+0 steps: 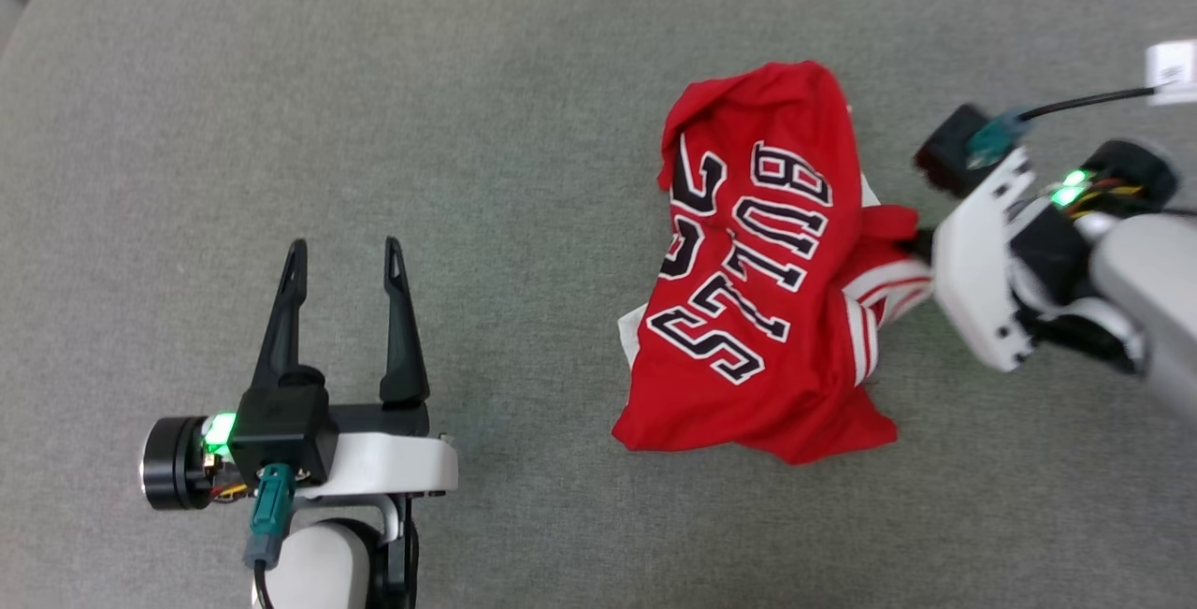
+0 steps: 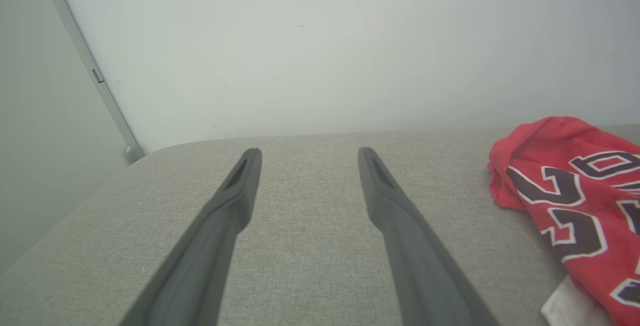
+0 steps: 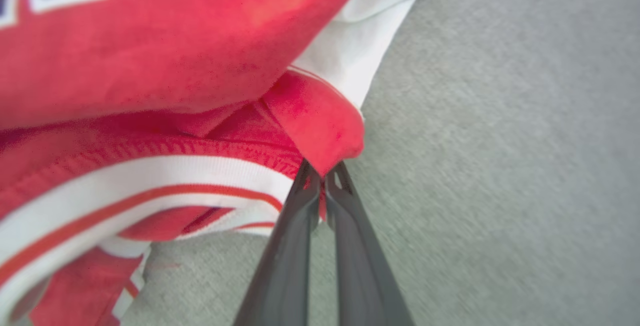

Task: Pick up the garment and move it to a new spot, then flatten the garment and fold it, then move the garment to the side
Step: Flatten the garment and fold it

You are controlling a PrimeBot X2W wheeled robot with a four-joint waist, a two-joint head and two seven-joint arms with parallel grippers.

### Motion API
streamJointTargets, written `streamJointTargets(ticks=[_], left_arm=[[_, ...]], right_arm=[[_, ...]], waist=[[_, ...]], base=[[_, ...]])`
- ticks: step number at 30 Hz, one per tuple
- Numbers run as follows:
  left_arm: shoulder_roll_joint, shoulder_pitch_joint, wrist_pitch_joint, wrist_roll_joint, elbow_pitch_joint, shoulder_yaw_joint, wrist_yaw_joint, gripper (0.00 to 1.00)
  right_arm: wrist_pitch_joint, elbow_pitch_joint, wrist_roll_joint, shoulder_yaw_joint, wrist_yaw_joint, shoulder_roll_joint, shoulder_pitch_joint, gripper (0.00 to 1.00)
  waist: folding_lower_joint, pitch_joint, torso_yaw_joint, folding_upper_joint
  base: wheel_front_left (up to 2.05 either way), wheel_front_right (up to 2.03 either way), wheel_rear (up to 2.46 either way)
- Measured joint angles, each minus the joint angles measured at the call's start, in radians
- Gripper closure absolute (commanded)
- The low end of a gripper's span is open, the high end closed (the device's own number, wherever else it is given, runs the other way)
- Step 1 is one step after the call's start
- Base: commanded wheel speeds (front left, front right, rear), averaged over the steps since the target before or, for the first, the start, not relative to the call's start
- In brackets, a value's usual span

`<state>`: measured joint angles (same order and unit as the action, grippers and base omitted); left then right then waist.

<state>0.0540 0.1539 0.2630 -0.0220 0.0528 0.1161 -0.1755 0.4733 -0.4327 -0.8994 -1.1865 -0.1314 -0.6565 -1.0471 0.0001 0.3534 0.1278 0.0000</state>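
Crumpled red jersey T-shirt (image 1: pixel 776 310), black white-outlined lettering, striped sleeve trim, right end effector (image 3: pixel 324 171) pinching its red edge, left end effector (image 1: pixel 344 253) spread wide, empty

The garment (image 1: pixel 767 272) was bright red, its block lettering black with white outlines. A white sleeve at its right edge carried thin red stripes, and a white patch showed at its lower left. The cushioned surface (image 1: pixel 524 76) under it was a speckled grey weave. The left claw (image 1: pixel 345 244) had black fingers, a white body, a green light and a teal plug (image 1: pixel 269 497). The right claw (image 3: pixel 324 168) had dark grey fingers.
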Motion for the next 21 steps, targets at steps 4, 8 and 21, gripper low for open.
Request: streamJointTargets(ticks=[4, 8, 21], left_arm=[[0.0, -0.032, 0.0, 0.002, 0.0, -0.011, 0.0, 0.0], [0.0, -0.059, 0.0, 0.003, 0.002, -0.018, 0.0, 0.0], [-0.001, -0.101, 0.0, 0.009, 0.005, -0.027, 0.004, 0.0]], right_arm=[[-0.077, 0.07, -0.005, 0.013, 0.0, -0.106, -0.016, 1.0], [-0.144, 0.143, -0.044, 0.069, 0.0, -0.212, 0.031, 1.0], [-0.286, 0.09, -0.205, 0.281, 0.0, -0.358, 0.576, 1.0]], waist=[[0.0, -0.044, -0.018, 0.0], [-0.0001, -0.08, -0.04, 0.0], [-0.0001, -0.124, -0.072, 0.0]], base=[[0.0, 0.0, 0.0], [0.0, 0.0, 0.0], [0.0, 0.0, 0.0]])
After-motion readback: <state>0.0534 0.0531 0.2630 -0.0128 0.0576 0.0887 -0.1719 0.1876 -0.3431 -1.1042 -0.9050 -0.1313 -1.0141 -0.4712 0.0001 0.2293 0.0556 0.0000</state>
